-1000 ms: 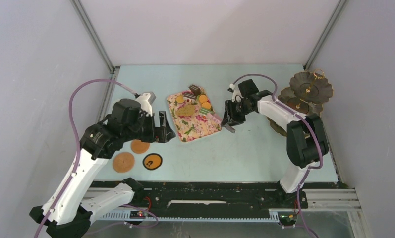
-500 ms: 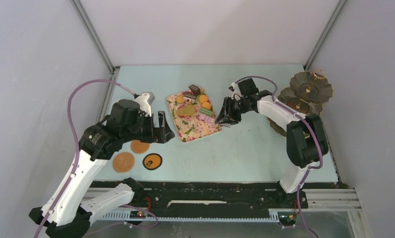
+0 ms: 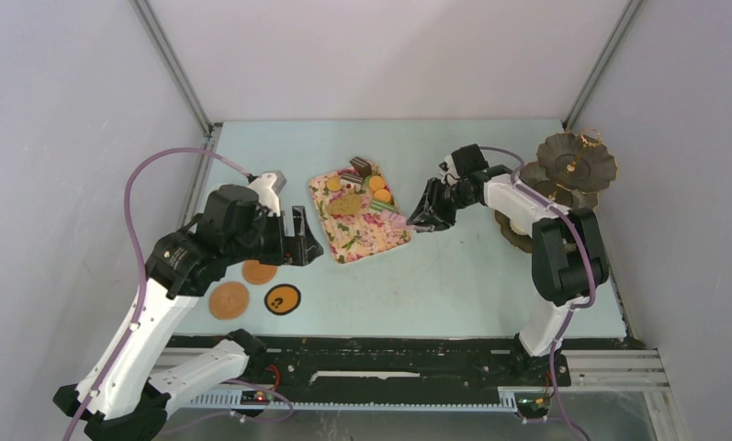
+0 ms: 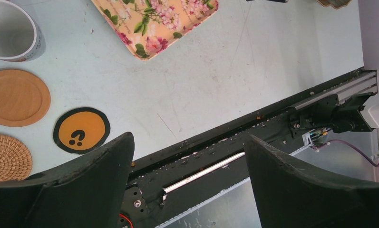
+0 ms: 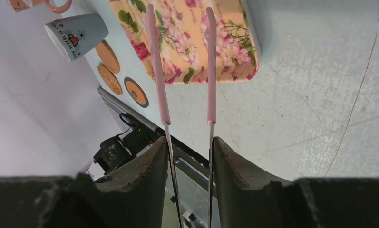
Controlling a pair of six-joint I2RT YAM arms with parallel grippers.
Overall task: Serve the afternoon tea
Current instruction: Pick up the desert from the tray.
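Right now my right gripper (image 5: 187,147) is clamped on the pink tongs (image 5: 161,85), whose arms stretch over the floral tray (image 5: 235,47). My left gripper (image 4: 187,140) hangs with jaws apart near the coasters (image 4: 16,97). The treats (image 3: 377,184) lie on that tray, and the three-tier stand (image 3: 573,170) sits at the table's far right.

Pale blue bench (image 3: 472,276): floral tray (image 3: 357,242) at centre; three round coasters (image 3: 229,300) toward near-left corner, grey mug (image 4: 9,29) just beside them; dark tiered stand (image 3: 578,163) by right edge, toward far corner.

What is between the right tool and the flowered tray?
The pink tongs, held by the right tool, reach over the tray, seen in the right wrist view.
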